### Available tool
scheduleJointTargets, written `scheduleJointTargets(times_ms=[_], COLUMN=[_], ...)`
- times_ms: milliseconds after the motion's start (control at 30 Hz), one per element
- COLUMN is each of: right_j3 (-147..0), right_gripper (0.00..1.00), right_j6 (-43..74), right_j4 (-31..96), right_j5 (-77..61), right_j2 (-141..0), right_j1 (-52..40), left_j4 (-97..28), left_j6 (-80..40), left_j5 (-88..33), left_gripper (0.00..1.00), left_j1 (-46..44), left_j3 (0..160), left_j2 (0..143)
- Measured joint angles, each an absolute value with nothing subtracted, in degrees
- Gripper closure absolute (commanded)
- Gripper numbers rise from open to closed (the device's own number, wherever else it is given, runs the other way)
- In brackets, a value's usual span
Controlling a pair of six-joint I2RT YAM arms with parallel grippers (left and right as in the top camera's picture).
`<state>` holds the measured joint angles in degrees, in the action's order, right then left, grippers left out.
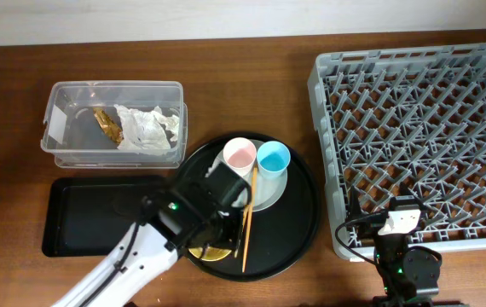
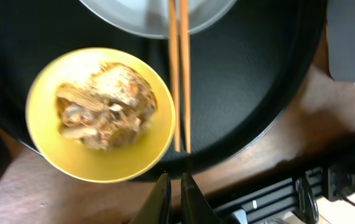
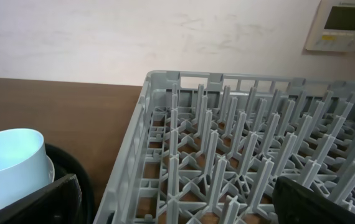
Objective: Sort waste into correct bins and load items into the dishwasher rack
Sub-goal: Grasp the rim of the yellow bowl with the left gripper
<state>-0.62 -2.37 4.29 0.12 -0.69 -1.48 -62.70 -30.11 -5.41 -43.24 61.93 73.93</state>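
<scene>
Nearest me, my left gripper (image 2: 172, 180), fingers almost pressed together, hangs above the yellow bowl (image 2: 71, 155) of beige-brown crumbly food scraps (image 2: 106, 106) on the round black tray (image 1: 298, 222). My right gripper (image 3: 174, 190) is spread wide by the big grey plastic rack (image 1: 413, 102). Farther back, a pink cup (image 1: 240, 154) and a light-blue cup (image 1: 273, 158) sit on the pale round plate (image 1: 270, 194). Far left, the clear plastic box (image 1: 72, 128) holds a crumpled white napkin (image 1: 147, 128).
</scene>
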Motion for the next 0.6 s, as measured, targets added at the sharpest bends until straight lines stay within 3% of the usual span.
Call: scheduleJointTargets(times_ms=[200,233,300,333,433,567,600], right_j3=[-0.6,-0.6,-0.6,-0.6,-0.6,-0.6,-0.6], right_gripper=[0.01,0.01,0.01,0.02,0.01,0.01,0.01], right_j6=[-2.4,-2.3,-2.4,-2.4,-2.4,-2.4,-2.4], right_j4=[4.3,4.3,4.3,4.3,4.3,4.3,4.3], right_j5=[0.1,0.1,0.1,0.1,0.1,0.1,0.1], right_j2=[-0.7,-0.7,-0.7,-0.7,-0.7,-0.7,-0.7], right_j1=[-1.5,-1.5,-1.5,-1.5,-1.5,-1.5,-1.5], left_j4=[-61.9,-62.0,-62.2,-63.0,-64.3,-64.4,-64.2], left_j6=[-34.3,-34.5,-35.4,-36.7,-42.2,-44.2,-43.8], left_j5=[-4.3,-4.2,-2.9,-0.2,8.7,11.5,11.2], left_gripper=[0.85,0.8,0.59,0.56,0.55,0.56,0.6], left_j1=[-45.8,-45.8,-45.8,-45.9,-43.8,-38.5,-37.6], left_j3=[56.5,55.4,53.8,53.3,53.0,52.9,52.5], left_j2=[73.9,73.9,73.9,74.0,74.0,74.0,74.0])
